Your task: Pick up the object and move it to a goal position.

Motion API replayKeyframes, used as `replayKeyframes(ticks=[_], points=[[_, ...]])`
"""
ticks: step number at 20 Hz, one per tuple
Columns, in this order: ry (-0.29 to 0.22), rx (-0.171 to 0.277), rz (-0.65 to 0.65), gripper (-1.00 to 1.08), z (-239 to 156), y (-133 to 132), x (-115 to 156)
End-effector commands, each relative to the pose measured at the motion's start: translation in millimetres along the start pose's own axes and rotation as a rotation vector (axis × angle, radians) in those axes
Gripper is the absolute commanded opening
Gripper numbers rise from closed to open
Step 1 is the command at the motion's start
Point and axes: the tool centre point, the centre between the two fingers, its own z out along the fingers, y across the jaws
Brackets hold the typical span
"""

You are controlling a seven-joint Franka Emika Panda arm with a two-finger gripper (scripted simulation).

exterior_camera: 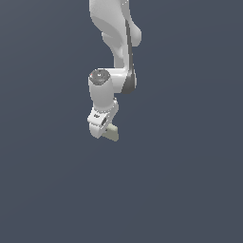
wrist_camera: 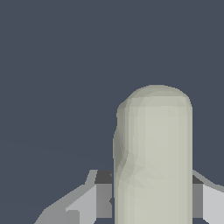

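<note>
The object (wrist_camera: 153, 153) is a pale beige-olive block with a rounded end, filling much of the wrist view. My gripper (wrist_camera: 151, 197) is shut on it, a finger pressed against each side. In the exterior view the object (exterior_camera: 112, 133) pokes out below the white gripper (exterior_camera: 105, 128), at the end of the white arm that comes down from above. The fingertips are mostly hidden there by the gripper body.
A plain dark blue-grey surface (exterior_camera: 190, 180) fills the background in both views. No other objects show.
</note>
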Motion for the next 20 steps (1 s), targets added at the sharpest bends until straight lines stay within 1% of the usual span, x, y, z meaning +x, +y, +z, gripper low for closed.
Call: replayKeyframes(ticks=[1,7,11,14,16,20], points=[[0.0,0.001,0.0,-1.0,0.5,-0.2,0.1],[0.001,-0.008,0.003,-1.0,-1.1,2.3,0.3],[0.008,-0.042,0.016,-1.0,-6.3,12.2,0.9],[0.016,-0.085,0.032,-1.0,-13.5,24.7,1.4],[0.023,-0.123,0.047,-1.0,-20.1,35.3,1.7],[0.041,-0.219,0.083,-1.0,-39.1,61.2,1.5]])
